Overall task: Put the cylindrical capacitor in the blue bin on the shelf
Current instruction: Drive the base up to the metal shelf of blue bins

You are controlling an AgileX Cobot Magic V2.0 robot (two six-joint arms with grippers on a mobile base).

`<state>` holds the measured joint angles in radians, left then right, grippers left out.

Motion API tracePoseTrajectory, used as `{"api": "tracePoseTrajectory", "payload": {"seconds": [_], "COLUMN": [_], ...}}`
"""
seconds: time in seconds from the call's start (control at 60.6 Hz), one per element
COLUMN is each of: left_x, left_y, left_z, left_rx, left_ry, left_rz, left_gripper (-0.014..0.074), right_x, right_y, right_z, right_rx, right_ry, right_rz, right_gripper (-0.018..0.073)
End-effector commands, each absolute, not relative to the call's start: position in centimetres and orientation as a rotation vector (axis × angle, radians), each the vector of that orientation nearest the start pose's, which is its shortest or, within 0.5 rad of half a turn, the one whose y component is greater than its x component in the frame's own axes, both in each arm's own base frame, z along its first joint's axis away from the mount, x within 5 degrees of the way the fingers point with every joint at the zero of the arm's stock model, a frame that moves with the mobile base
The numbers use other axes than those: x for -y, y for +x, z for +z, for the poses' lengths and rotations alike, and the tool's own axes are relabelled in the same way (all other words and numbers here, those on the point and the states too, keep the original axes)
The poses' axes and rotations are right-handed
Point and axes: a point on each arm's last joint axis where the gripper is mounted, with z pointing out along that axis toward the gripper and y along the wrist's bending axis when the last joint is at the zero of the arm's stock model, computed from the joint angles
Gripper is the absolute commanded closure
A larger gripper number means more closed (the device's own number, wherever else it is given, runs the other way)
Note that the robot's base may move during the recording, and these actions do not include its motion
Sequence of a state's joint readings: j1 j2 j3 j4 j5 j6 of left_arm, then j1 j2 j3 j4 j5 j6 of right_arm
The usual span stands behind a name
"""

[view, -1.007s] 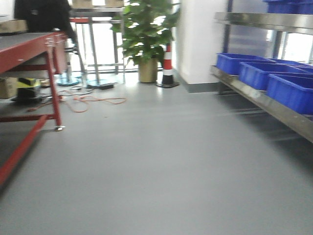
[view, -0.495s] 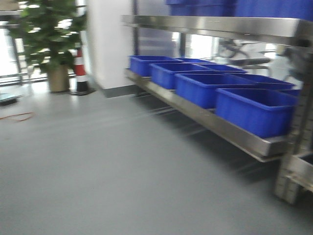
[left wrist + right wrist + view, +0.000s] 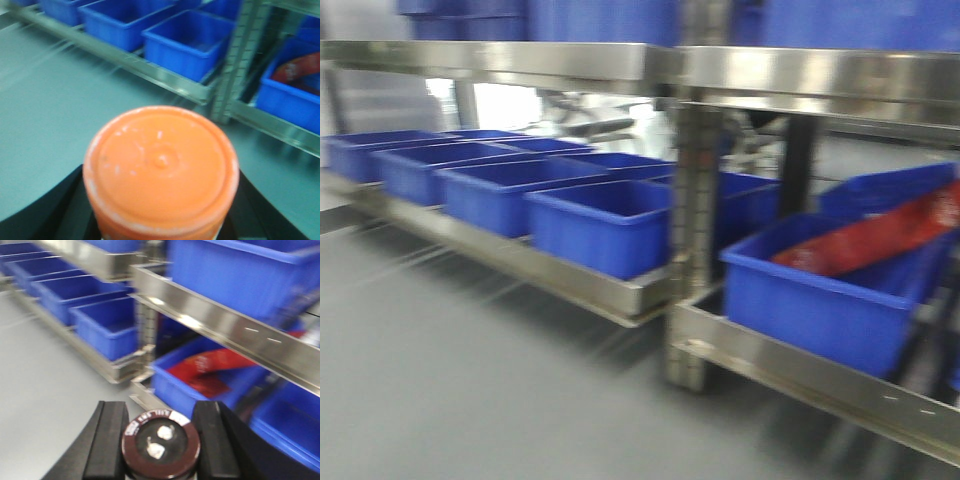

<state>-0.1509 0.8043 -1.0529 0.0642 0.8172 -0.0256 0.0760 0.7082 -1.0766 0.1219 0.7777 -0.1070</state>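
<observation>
Starting at the right gripper (image 3: 160, 422): clamped on the cylindrical capacitor (image 3: 161, 445), with one black finger (image 3: 107, 440) pressed against each side. Seen end-on from the wrist cam, so mostly just the flat top. Dark brown-black and stubby, with a lighter ring round the edge carrying white print too blurry to read. Two pale little terminals (image 3: 156, 442) poking up in the dark middle. Held in the air out in front of the shelf (image 3: 215, 322), not in any bin.

Over on the left gripper (image 3: 160, 227): wrapped around an orange-lidded container (image 3: 161, 167), lid filling most of that view. Black gripper bits showing either side at the bottom. Can't see the pads themselves, hidden under the lid.

Further out from the capacitor: a shiny stainless rail (image 3: 250, 332) running diagonally above it, with more blue up top. Below and behind that, a blue bin (image 3: 172, 385) with a red packet (image 3: 210, 371) lying slanted inside. Off to the left, a row of open blue bins (image 3: 590, 225) lined up on the low tier, packed side by side. Grey floor (image 3: 440, 390) in front. Everything pretty smeared with blur, so can't make out anything finer.
</observation>
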Motion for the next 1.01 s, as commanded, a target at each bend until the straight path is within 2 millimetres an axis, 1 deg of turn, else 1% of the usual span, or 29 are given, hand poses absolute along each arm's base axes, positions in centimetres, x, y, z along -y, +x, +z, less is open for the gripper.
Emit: {"api": "tracePoseTrajectory", "payload": {"seconds": [0.0,0.991], "left_x": [1.80,1.78], "left_y": [14.01,14.01], "left_z": [42.01,42.01], "left_rx": [-2.006,-2.006], "left_ry": [0.148,0.149], "left_rz": [-0.042,-0.039], "left_gripper": [0.0708,0.0708], "right_x": [-1.62,-1.62], "right_y": [11.00,11.00], "right_z": [44.29,44.29], "right_rx": [-1.847,-1.847], "right_ry": [-0.152,-0.152], "right_rz": [0.115,0.115], "right_gripper": [0.0557,0.0557]}}
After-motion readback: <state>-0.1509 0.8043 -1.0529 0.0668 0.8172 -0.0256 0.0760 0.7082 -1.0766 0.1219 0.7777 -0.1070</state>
